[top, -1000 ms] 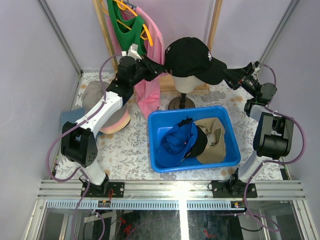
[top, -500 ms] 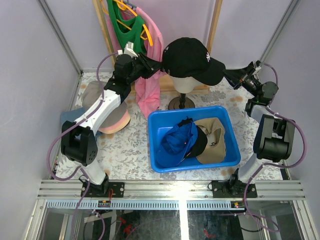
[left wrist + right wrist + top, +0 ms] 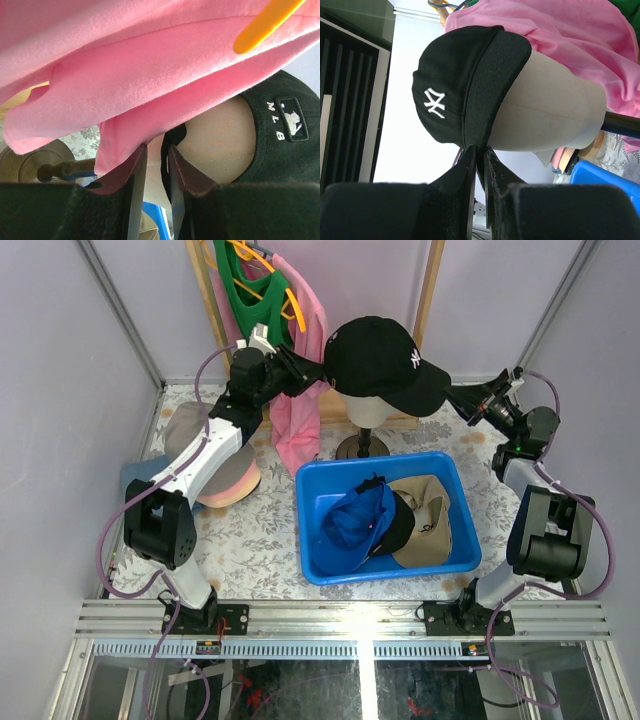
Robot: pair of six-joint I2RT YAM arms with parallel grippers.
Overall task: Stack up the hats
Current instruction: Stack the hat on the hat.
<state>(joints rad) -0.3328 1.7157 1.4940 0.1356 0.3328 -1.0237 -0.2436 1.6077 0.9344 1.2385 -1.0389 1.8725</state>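
Observation:
A black baseball cap (image 3: 385, 352) with a white logo sits on the cream mannequin head (image 3: 370, 408). My left gripper (image 3: 318, 370) is at the cap's back, and in the left wrist view its narrow-set jaws (image 3: 156, 147) have the cap's (image 3: 280, 130) black rear band between them. My right gripper (image 3: 452, 395) is shut on the tip of the brim, and the right wrist view shows the brim pinched between its jaws (image 3: 480, 148) under the cap (image 3: 465, 85). A blue cap (image 3: 355, 520), a khaki cap (image 3: 425, 520) and a black hat (image 3: 400, 528) lie in the blue bin (image 3: 305, 510).
A grey-taupe bucket hat (image 3: 185, 430) and a pink hat (image 3: 235, 485) lie piled at the left under my left arm. Pink (image 3: 295, 430) and green (image 3: 255, 295) shirts hang on a wooden rack behind. The pink shirt (image 3: 150, 65) hangs right beside my left fingers.
My right gripper has closed on the brim. My left gripper has stayed at the cap's back, and the cap is still on the head.

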